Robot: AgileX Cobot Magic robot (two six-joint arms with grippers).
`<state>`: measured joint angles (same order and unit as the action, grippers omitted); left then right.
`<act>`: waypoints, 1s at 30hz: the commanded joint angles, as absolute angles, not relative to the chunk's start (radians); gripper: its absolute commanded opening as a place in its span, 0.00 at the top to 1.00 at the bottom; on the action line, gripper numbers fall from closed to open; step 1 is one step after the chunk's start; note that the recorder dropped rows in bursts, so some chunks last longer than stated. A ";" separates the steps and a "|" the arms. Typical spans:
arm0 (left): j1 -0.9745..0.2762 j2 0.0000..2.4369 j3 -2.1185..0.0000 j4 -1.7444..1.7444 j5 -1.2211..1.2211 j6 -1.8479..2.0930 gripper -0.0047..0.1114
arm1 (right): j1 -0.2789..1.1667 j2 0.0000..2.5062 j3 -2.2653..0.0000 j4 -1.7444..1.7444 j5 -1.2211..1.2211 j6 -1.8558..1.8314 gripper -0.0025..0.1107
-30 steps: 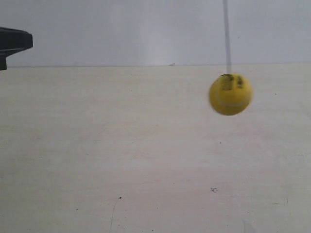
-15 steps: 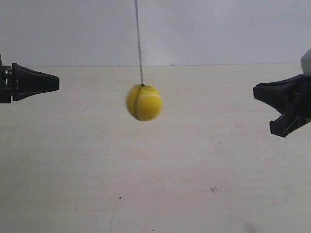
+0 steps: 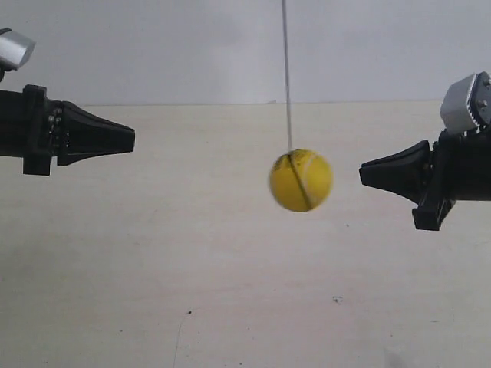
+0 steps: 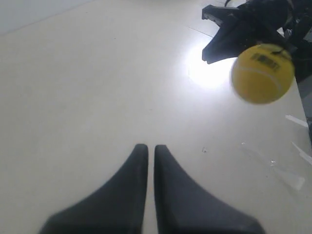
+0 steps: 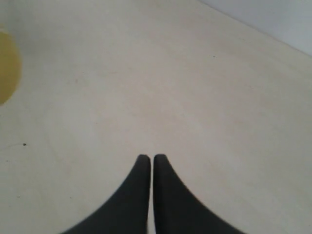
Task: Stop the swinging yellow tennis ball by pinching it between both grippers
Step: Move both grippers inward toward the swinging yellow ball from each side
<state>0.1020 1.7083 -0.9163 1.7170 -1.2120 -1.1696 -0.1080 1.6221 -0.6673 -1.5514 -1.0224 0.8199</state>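
The yellow tennis ball (image 3: 301,180) hangs in the air on a thin string (image 3: 287,77), blurred by motion. My left gripper (image 3: 132,138) points at it from the exterior view's left, a wide gap away. My right gripper (image 3: 362,172) points in from the right, a short gap from the ball and not touching it. In the left wrist view the ball (image 4: 262,73) shows its barcode print, with the right gripper (image 4: 222,41) behind it and my left gripper (image 4: 147,146) shut and empty. The right wrist view shows the ball (image 5: 7,66) at the frame edge and my right gripper (image 5: 147,157) shut.
A pale cream tabletop (image 3: 230,268) with small dark specks lies below the ball and both arms. A plain light wall (image 3: 192,46) stands behind it. A bright glare spot (image 4: 207,73) marks the table in the left wrist view.
The ball has swung from left of centre toward the right and a little lower. Both arms have moved inward, and the right gripper now sits close to the ball.
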 commanded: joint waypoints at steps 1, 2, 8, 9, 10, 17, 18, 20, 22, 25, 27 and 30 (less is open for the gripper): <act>0.068 1.713 -0.922 1.724 -1.221 -1.158 0.92 | -0.108 1.624 -0.675 -1.588 -1.099 0.838 0.98; 0.059 1.713 -0.922 1.724 -1.221 -1.158 0.92 | -0.108 1.624 -0.675 -1.588 -1.114 0.838 0.98; 0.010 1.713 -0.931 1.735 -1.221 -1.166 0.92 | -0.108 1.624 -0.675 -1.589 -1.161 0.840 0.98; 0.002 1.713 -0.931 1.739 -1.221 -1.169 0.92 | -0.108 1.624 -0.675 -1.587 -1.163 0.840 0.98; 0.000 1.713 -0.931 1.741 -1.221 -1.169 0.92 | -0.108 1.624 -0.675 -1.584 -1.163 0.840 0.98; 0.000 1.713 -0.931 1.736 -1.221 -1.169 0.92 | -0.108 1.624 -0.681 -1.583 -1.221 0.826 0.98; 0.000 1.713 -0.931 1.736 -1.221 -1.169 0.92 | -0.108 1.624 -0.681 -1.583 -1.221 0.816 0.98; 0.000 1.713 -0.931 1.731 -1.221 -1.165 0.92 | -0.108 1.624 -0.681 -1.583 -1.221 0.800 0.98; 0.000 1.713 -0.931 1.724 -1.221 -1.162 0.92 | -0.108 1.626 -0.689 -1.585 -1.221 0.798 0.98; 0.000 1.713 -0.931 1.724 -1.221 -1.155 0.92 | -0.108 1.626 -0.700 -1.590 -1.221 0.808 0.98; -0.004 1.713 -0.931 1.724 -1.221 -1.150 0.92 | -0.108 1.626 -0.700 -1.590 -1.221 0.809 0.98; -0.024 1.713 -0.931 1.724 -1.221 -1.147 0.92 | -0.108 1.626 -0.700 -1.593 -1.221 0.809 0.98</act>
